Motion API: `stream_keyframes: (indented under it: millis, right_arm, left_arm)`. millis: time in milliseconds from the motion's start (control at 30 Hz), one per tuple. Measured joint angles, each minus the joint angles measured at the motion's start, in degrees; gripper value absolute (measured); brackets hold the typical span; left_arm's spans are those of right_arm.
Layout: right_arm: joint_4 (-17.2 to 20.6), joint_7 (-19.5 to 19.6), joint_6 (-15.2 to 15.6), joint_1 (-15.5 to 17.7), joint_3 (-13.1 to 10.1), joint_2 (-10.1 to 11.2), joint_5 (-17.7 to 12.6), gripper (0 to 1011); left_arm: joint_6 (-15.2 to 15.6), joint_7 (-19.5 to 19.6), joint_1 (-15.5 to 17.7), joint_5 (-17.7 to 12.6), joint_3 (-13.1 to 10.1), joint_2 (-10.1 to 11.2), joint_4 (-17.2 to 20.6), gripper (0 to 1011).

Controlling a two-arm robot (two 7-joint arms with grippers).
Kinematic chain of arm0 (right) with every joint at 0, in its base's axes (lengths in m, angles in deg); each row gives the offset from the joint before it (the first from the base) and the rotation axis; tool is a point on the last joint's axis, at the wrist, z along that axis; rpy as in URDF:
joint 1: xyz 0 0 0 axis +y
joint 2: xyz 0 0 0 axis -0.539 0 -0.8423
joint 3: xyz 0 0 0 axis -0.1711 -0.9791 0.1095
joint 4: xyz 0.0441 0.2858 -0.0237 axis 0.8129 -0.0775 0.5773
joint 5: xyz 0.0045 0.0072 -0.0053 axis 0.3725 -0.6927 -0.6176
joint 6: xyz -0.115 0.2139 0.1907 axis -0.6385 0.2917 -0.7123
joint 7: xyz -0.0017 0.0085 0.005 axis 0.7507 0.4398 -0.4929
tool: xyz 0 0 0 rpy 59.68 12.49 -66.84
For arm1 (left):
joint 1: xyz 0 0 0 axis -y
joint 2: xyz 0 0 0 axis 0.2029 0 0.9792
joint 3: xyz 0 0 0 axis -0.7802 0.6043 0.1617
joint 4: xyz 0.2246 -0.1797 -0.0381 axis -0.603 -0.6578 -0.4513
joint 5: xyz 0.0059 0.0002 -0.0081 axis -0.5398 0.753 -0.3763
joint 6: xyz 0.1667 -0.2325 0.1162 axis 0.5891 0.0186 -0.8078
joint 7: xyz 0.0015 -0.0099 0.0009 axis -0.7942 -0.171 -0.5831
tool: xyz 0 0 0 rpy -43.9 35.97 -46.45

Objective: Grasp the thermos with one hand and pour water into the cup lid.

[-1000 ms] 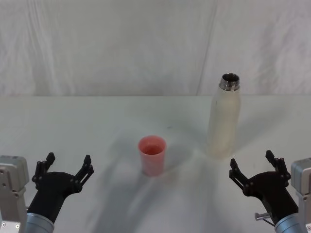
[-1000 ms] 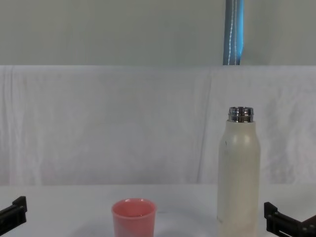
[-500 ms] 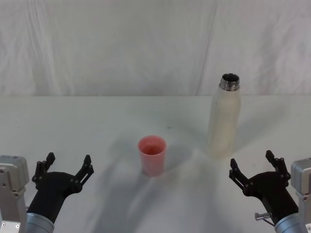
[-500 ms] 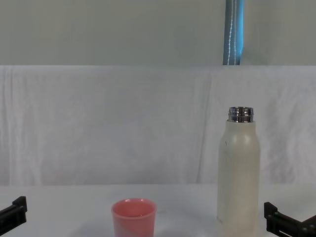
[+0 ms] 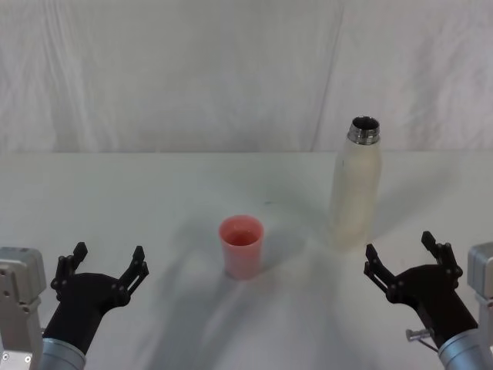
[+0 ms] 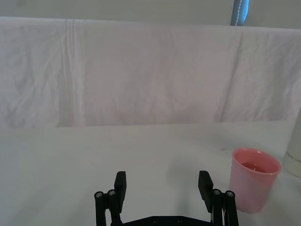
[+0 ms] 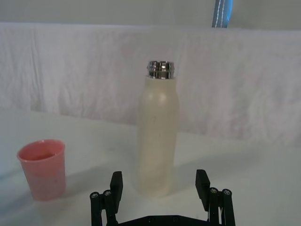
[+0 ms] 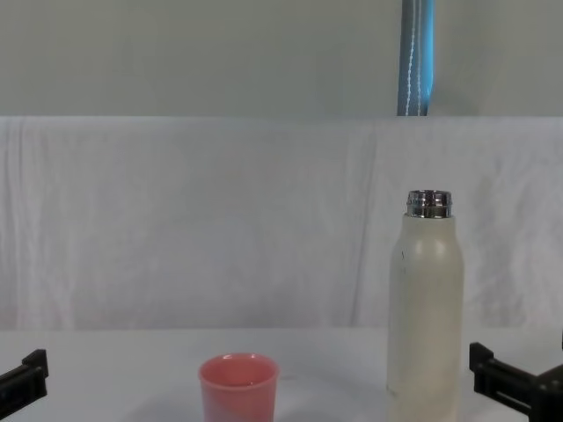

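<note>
My right claw (image 5: 408, 263) waits wide open, just before the thermos (image 5: 355, 185); my left claw (image 5: 104, 271) is open too, low and well left of the thermos. The thermos stands upright on the table (image 5: 154, 193), the cup lid (image 5: 241, 246) to its left and nearer to me. I judge the reach comes next: forward, around the body. Since half a second my right claw shifted slightly up.

A smooth white bench (image 5: 154, 193) spreads across the foreground. A wrinkled white cloth backdrop (image 8: 220, 220) hangs behind it, and above that stands a shiny blue vertical pole (image 8: 417, 57).
</note>
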Motion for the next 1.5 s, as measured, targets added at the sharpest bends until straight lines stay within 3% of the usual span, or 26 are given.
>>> stream_keyframes:
  millis: [500,900,1500]
  right_arm:
    - [-0.3,-5.1,1.1,-3.3,-1.9,-1.0,-0.3,1001]
    - [-1.2,-8.1,3.0,-6.8,-2.7,-0.6,-1.4,1001]
    - [-4.3,-9.1,5.3,-13.1,-2.7,-1.9,-4.5,1001]
  left_arm:
    - [0.0,0.0,0.0,0.0,0.0,0.0,0.0,1001]
    - [0.0,0.0,0.0,0.0,0.0,0.0,0.0,1001]
    - [0.0,0.0,0.0,0.0,0.0,0.0,0.0,1001]
